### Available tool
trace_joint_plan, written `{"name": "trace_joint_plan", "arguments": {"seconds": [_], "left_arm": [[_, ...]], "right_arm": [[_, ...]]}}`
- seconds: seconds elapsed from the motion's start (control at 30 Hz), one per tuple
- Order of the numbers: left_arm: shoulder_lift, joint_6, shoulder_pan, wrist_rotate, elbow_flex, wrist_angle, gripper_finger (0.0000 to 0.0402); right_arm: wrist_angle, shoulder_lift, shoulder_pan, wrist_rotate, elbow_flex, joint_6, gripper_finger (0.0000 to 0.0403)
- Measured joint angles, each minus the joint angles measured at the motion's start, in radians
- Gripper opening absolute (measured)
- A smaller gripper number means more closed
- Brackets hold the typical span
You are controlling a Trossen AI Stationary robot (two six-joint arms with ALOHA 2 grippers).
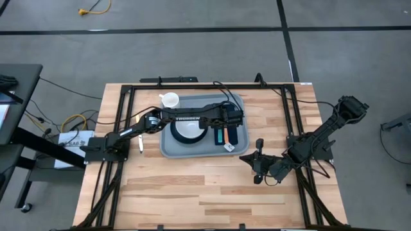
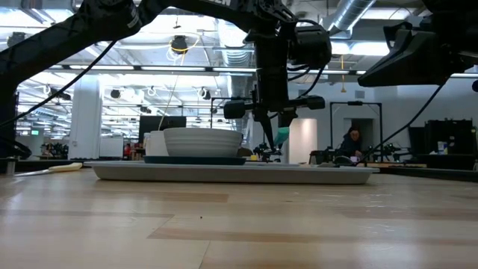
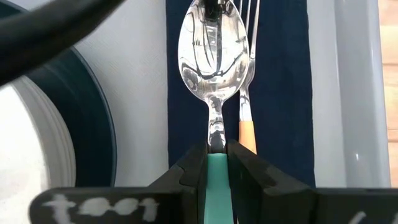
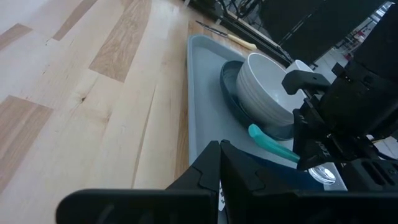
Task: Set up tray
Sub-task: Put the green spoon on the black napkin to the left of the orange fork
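We see the tray [image 1: 168, 149] at the desk's [image 1: 212, 192] far centre, where the left hand [image 1: 221, 133] pinches a teal-handled spoon [image 3: 213, 68] over the navy napkin [image 3: 283, 93]. The right hand [image 1: 258, 174] rests closed and empty, beside the tray.

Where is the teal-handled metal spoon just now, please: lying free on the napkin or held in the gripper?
Held. The left gripper is shut on the teal-handled metal spoon at its handle, its bowl over the dark navy folded napkin.
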Motion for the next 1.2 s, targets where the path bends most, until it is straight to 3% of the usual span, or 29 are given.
{"name": "trace_joint_plan", "arguments": {"seconds": [1.2], "left_arm": [[0.000, 0.001, 0.008, 0.036, -0.002, -0.002, 0.0037]], "right_arm": [[0.000, 0.000, 0.000, 0.000, 0.000, 0.000, 0.0003]]}}
